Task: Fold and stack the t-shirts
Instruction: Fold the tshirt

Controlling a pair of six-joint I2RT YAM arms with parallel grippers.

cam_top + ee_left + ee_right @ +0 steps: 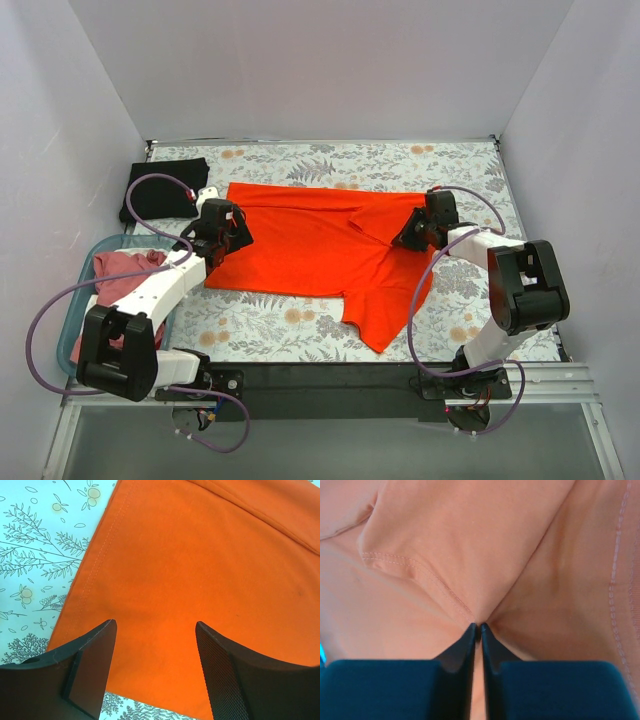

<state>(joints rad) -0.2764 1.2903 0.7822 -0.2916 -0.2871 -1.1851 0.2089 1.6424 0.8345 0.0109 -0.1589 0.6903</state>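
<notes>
The orange-red t-shirt lies spread across the middle of the table, one sleeve hanging toward the front. My left gripper is open over the shirt's left hem; the wrist view shows both fingers apart above the orange cloth. My right gripper is shut on a pinch of the orange shirt near its right sleeve; cloth gathers at its fingertips. A folded black t-shirt lies at the back left. A dusty pink t-shirt sits in the basket.
A teal plastic basket stands at the left edge of the table. White walls close in the back and sides. The floral tablecloth shows in front of the shirt and at the right.
</notes>
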